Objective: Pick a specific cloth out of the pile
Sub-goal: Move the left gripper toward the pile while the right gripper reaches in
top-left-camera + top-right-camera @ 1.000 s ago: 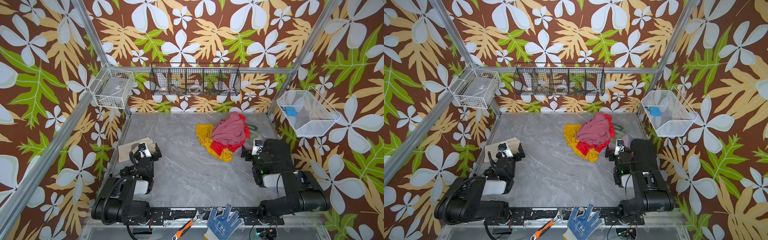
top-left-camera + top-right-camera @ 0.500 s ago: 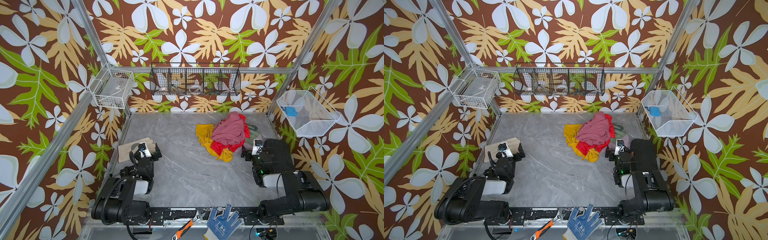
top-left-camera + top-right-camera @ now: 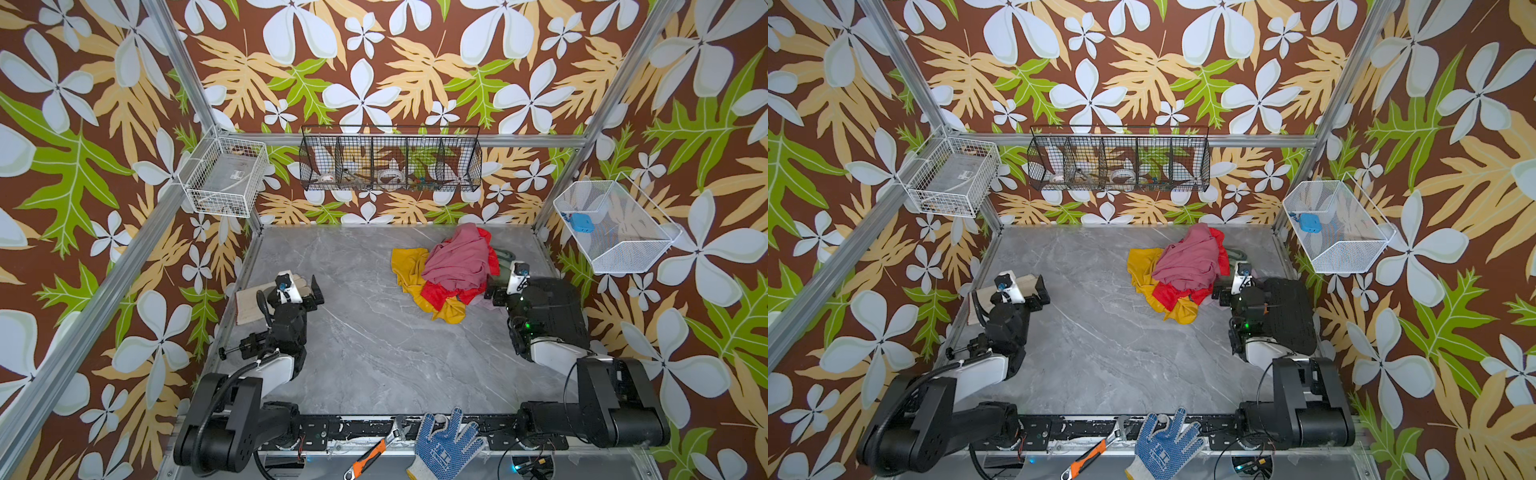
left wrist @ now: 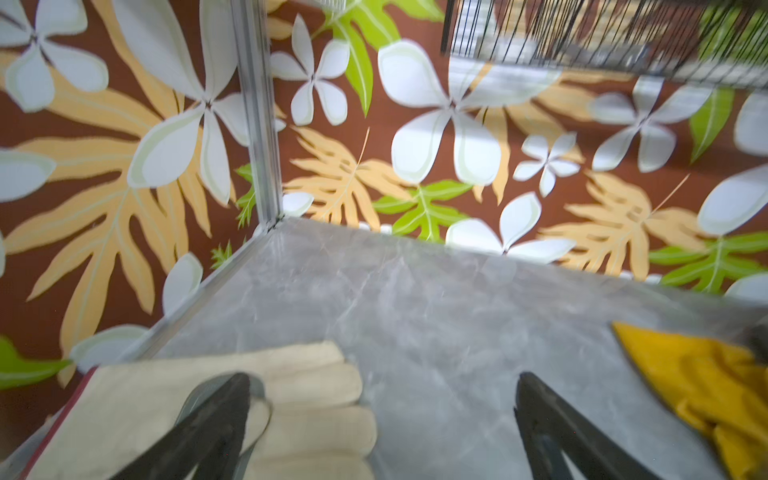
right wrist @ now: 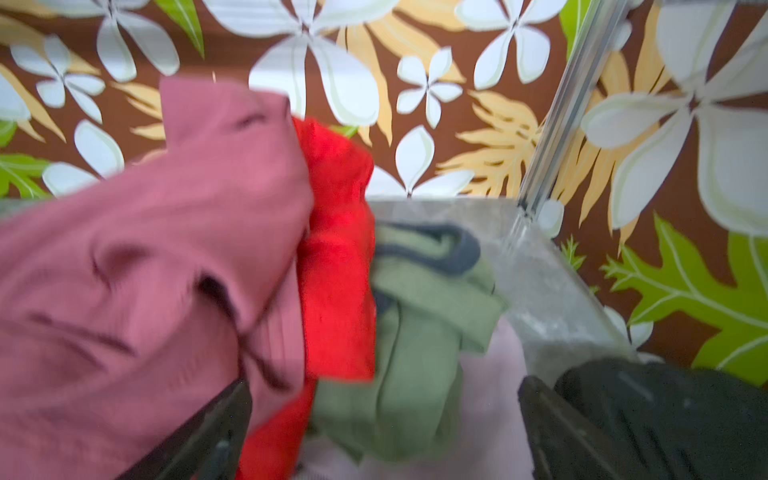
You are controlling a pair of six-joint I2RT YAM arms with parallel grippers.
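**Desk** (image 3: 374,353): grey marble-look surface, walled in on three sides.

**Pile** (image 3: 453,270): heap of soft cloths at the far right of the desk, seen in both top views.
- Pink cloth (image 3: 457,262): on top, draped over most of the heap.
- Yellow cloth (image 3: 409,266): beneath, spreading out to the left and the near side.
- Olive cloth (image 5: 419,332) and lilac cloth (image 5: 494,399): on the right flank, low down.

**Red cloth** (image 3: 440,293): mostly buried under the pink one. It shows at the far top, down the right flank, and as a wider fold at the near edge. Its visible run goes roughly far to near, with the near end slanting left. In the right wrist view it is an upright strip (image 5: 336,249) between pink and olive.

**Right gripper** (image 3: 494,291): at the pile's right edge. Jaws spread wide, gripping nothing, with olive and lilac fabric between them; contact cannot be told.

**Left gripper** (image 3: 305,291): left side of the desk, well apart from the pile. Jaws spread wide and empty, above the fingers of a cream glove (image 4: 291,374).

**Front rail**: blue-dotted glove (image 3: 446,440), with a wrench (image 3: 374,451) just beside it.
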